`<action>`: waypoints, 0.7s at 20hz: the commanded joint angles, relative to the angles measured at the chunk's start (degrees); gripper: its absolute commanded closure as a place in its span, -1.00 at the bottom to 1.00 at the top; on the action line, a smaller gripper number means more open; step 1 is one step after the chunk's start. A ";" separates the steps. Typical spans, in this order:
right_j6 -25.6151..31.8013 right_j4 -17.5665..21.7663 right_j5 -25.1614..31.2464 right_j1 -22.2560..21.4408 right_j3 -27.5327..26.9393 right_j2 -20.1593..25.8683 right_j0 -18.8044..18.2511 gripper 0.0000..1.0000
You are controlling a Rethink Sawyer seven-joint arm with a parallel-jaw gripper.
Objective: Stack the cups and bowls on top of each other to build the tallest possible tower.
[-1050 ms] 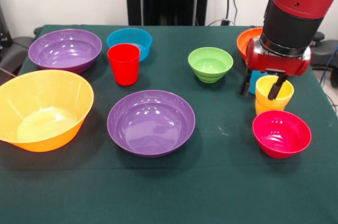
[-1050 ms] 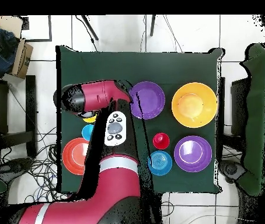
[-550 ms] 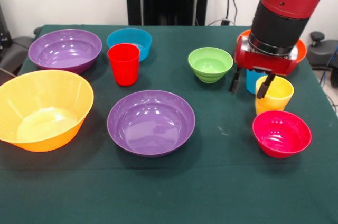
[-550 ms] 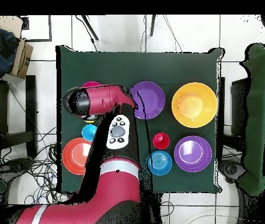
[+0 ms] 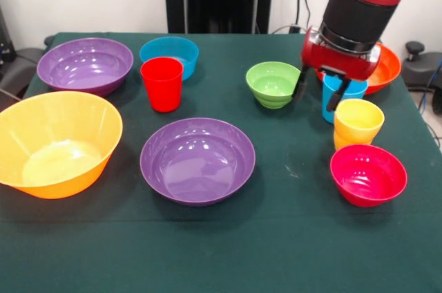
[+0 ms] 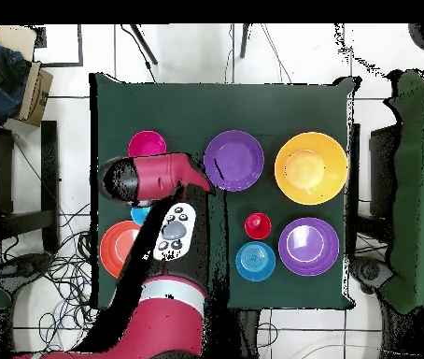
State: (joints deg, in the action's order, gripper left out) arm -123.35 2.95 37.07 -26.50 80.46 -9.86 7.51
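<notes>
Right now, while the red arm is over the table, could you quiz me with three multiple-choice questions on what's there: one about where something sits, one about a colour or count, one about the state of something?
1. Where is the red cup?
A. inside the green bowl
B. on the cloth in front of the blue bowl
C. in the gripper

2. How many purple bowls are there?
A. one
B. two
C. four

3. What is the gripper doing?
A. open, holding nothing
B. shut on the red cup
C. shut on the pink bowl

Answers:
1 B: the red cup stands upright on the cloth, just before the blue bowl.
2 B: one purple bowl at the far left, another in the middle.
3 A: its fingers hang apart beside the light blue cup, with nothing between them.
</notes>
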 commanded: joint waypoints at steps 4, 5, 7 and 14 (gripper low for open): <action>-8.22 -3.95 -2.41 3.70 -1.14 5.70 -0.58 -1.00; -7.81 -4.26 -2.91 3.85 -1.15 6.20 -0.90 -1.00; -7.44 -4.74 -3.89 4.05 -1.04 6.79 -1.29 -1.00; -5.57 -5.38 -6.55 4.38 -0.65 8.67 -2.47 -1.00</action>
State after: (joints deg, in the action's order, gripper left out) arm -124.82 -0.98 35.50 -25.48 80.07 -8.97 6.76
